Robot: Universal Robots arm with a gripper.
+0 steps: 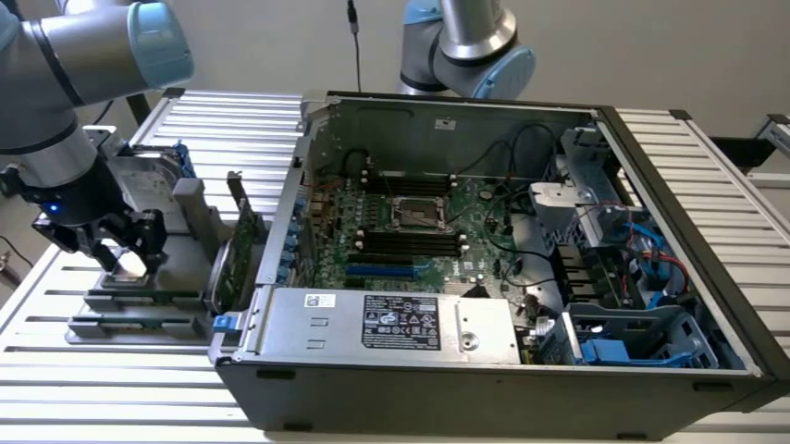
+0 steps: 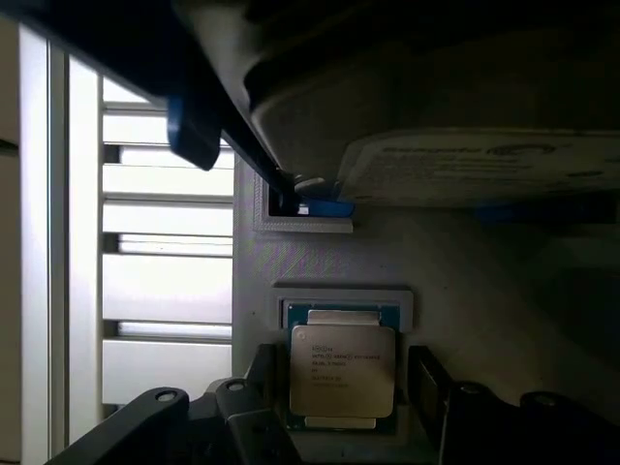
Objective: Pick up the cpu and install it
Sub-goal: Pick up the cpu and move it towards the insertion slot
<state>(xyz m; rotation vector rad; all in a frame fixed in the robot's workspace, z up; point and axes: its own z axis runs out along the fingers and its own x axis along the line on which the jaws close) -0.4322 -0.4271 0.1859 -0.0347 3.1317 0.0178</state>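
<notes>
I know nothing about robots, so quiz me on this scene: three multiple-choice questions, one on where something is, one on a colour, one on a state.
1. Where does the cpu lie?
A in the motherboard socket
B in the grey holder beside the computer case
C on the hard drive

2. What colour is the cpu's top?
A green
B blue
C silver-grey

3. How is the gripper?
A open
B shut on the cpu
C shut on the hard drive

Answers:
1. B, it sits in the holder's recess.
2. C, its metal lid shines silver-grey.
3. A, the fingers stand either side of the cpu with gaps.
</notes>
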